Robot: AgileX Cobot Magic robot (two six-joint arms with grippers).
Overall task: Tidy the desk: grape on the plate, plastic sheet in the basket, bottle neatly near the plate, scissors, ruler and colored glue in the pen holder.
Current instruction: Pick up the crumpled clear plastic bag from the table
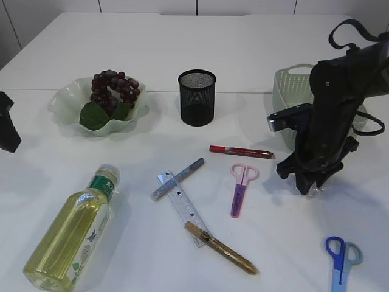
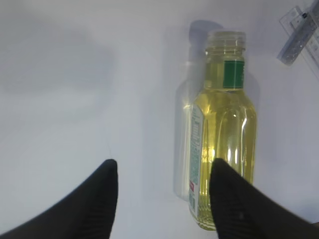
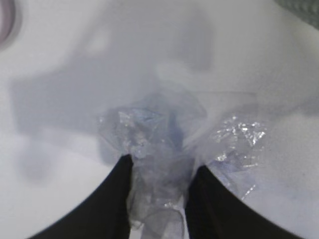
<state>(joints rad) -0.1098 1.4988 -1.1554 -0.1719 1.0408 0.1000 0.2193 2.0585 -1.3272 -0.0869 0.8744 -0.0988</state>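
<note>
In the exterior view the right gripper (image 1: pixel 307 185) is lowered to the table just in front of the basket (image 1: pixel 290 85), with a crumple of plastic sheet (image 1: pixel 315 190) glimpsed under its fingers; the grape (image 1: pixel 112 90) already lies on the plate (image 1: pixel 64 103), the bottle (image 1: pixel 73 228) lies on its side near the front left, and the ruler (image 1: pixel 182 208), pink scissors (image 1: pixel 241 185), blue scissors (image 1: pixel 341 258) and glue pens remain spread out below the pen holder (image 1: pixel 197 96). Only a dark part of the left arm is seen at the left edge. In the left wrist view the left gripper (image 2: pixel 163 191) is held spread above the table, empty, with the bottle beside its right finger; a green band and a printed label are seen, but no writing can be read. In the right wrist view the right claw is pinched on the bunched sheet. The grip would best be firmed before lifting, so that the slippery film is not shed, and the sheet should be raised clear of the basket rim before release. The ruler's markings are too small to be read.
</note>
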